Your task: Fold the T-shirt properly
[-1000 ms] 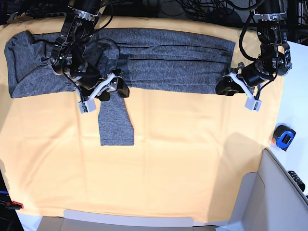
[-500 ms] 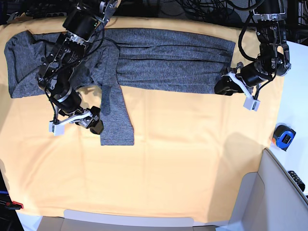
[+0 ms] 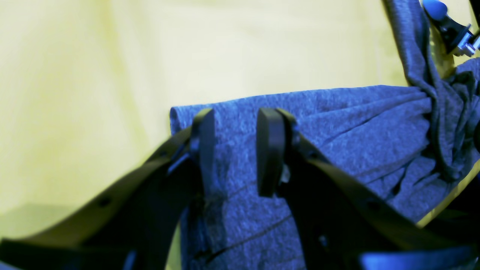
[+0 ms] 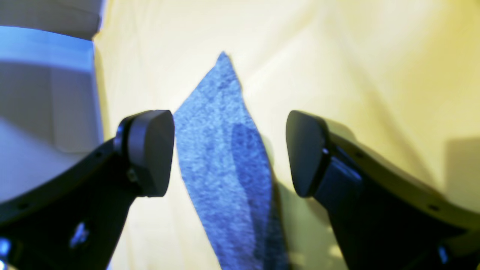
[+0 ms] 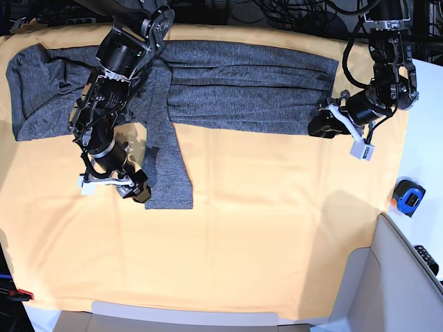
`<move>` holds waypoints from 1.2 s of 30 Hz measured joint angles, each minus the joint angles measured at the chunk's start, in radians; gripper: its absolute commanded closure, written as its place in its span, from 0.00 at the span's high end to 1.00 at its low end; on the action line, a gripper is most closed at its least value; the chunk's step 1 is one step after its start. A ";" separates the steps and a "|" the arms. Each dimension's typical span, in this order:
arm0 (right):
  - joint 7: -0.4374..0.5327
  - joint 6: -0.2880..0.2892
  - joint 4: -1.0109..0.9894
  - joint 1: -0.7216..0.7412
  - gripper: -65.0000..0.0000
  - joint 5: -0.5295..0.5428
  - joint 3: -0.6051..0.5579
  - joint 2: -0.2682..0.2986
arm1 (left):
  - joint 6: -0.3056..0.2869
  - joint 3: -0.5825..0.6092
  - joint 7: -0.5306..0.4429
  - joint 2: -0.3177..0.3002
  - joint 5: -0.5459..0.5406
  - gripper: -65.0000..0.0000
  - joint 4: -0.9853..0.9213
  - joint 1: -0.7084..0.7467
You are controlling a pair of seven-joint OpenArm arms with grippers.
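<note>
The dark-grey T-shirt (image 5: 242,83) lies spread along the far side of the table, with pleat-like folds across its body. One long sleeve (image 5: 169,173) hangs toward the front. My right gripper (image 5: 138,190) stands wide open at that sleeve's end. In the right wrist view the sleeve (image 4: 225,168) lies beneath and between the spread fingers (image 4: 150,150), ungripped. My left gripper (image 5: 320,126) sits at the shirt's hem corner on the base view's right. There its fingers (image 3: 204,150) stand partly open over the shirt (image 3: 356,142), with a gap showing cloth.
A yellow-orange cloth (image 5: 263,228) covers the table. A blue tape measure (image 5: 408,196) lies off its right edge. A pale grey panel (image 5: 401,277) stands at the front right and a small red item (image 5: 24,295) at the front left.
My right arm has swung from the shirt's underarm area down along the sleeve to its lower end. The left arm has hardly moved.
</note>
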 measured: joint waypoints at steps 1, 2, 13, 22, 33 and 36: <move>0.001 -0.011 -0.004 0.002 0.70 0.000 0.000 0.000 | 0.000 0.000 0.000 0.000 -0.001 0.28 0.000 0.000; 0.003 -0.021 -0.007 0.003 0.70 0.004 -0.004 0.000 | 0.000 0.000 0.000 0.000 -0.002 0.28 0.000 0.000; 0.013 -0.082 -0.013 -0.007 0.70 -0.008 -0.216 0.003 | 0.000 0.000 0.000 0.000 -0.002 0.28 0.000 0.000; -0.003 -0.087 -0.019 -0.018 0.25 -0.016 -0.217 0.003 | 0.000 0.000 0.000 0.000 -0.002 0.28 0.000 0.000; -0.171 -0.094 0.114 -0.101 0.00 0.001 -0.465 0.008 | 0.002 -0.006 -0.012 -0.005 -0.002 0.28 -0.034 -0.052; -0.175 -0.085 0.256 -0.146 0.00 0.008 -0.686 0.035 | 0.000 -0.006 -0.008 -0.003 -0.005 0.28 -0.034 -0.050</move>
